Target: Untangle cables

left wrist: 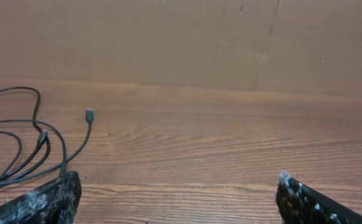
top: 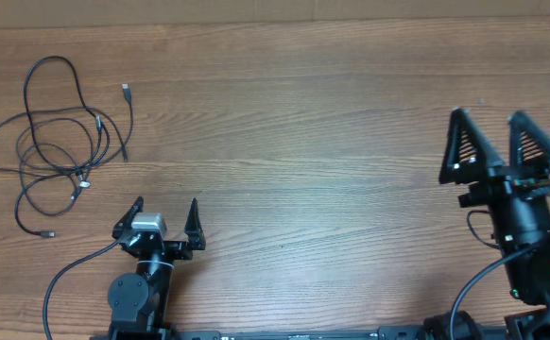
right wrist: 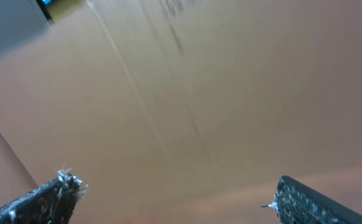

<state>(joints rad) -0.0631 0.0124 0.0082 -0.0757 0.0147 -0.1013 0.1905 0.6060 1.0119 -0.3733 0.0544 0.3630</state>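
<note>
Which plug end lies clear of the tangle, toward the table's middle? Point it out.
The plug end at the far right corner of the cables, alone on bare wood with its cord trailing back; the other plugs sit among or below the loops.

The cables [top: 62, 142] clutter only the far left corner of the table [top: 313, 142], beyond the left gripper [top: 166, 202]. Bare wood runs open from there to the right gripper [top: 488, 115].

My left gripper [top: 166, 203] sits at seven o'clock in the overhead view, fingers pointing to twelve, jaws spread wide and empty. My right gripper [top: 488, 115] sits at three o'clock, equally wide, empty.
</note>
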